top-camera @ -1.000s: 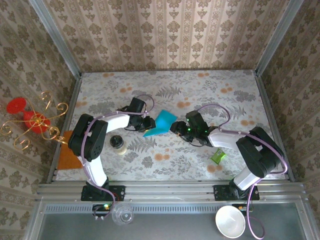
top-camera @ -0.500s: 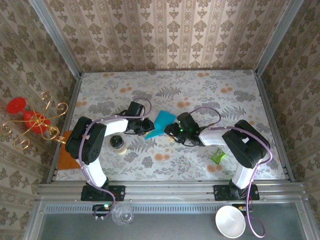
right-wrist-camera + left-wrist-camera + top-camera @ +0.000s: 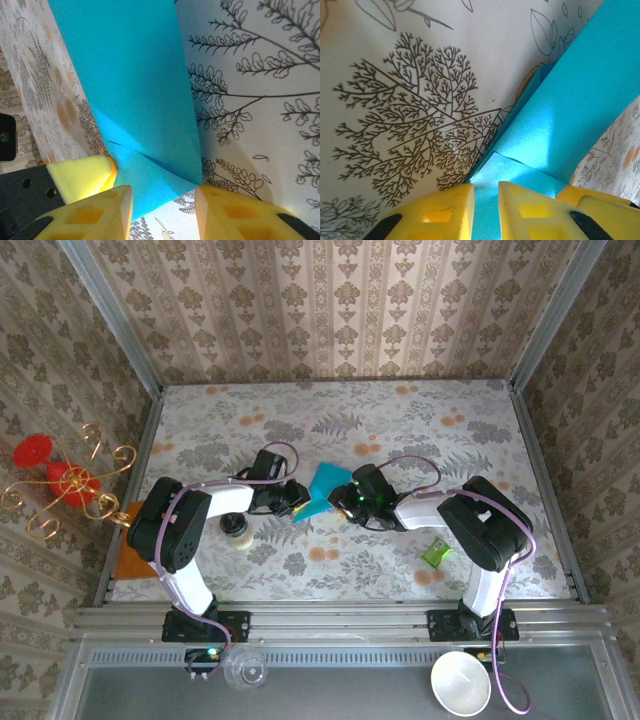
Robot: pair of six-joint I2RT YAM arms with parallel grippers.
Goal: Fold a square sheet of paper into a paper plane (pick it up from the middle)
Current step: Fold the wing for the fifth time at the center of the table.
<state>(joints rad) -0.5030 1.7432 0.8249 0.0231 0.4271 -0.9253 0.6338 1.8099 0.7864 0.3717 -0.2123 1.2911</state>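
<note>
While both arms reach toward the middle of the table (image 3: 400,420), the teal paper sheet (image 3: 322,486) sits between the two grippers. It is partly folded and tilted, not lying flat. The left gripper (image 3: 297,498) is at the sheet's left lower edge and the right gripper (image 3: 341,498) at its right lower edge, the two close to each other.

On the left wrist view, the left gripper (image 3: 485,200) has its yellow fingers (image 3: 440,215) nearly together, with a paper flap showing in the narrow gap. The sheet (image 3: 570,100) rises away from them with a crease.

On the right wrist view, the right gripper (image 3: 162,200) has its fingers (image 3: 240,215) apart, with the creased lower corner of the sheet (image 3: 135,100) spanning the gap and meeting both. I cannot tell whether they squeeze it.

A green wrapper (image 3: 436,553) lies near the right arm, well apart from the paper. A small jar (image 3: 237,529) stands by the left arm, and an orange mat (image 3: 130,545) lies at the table's left edge.
</note>
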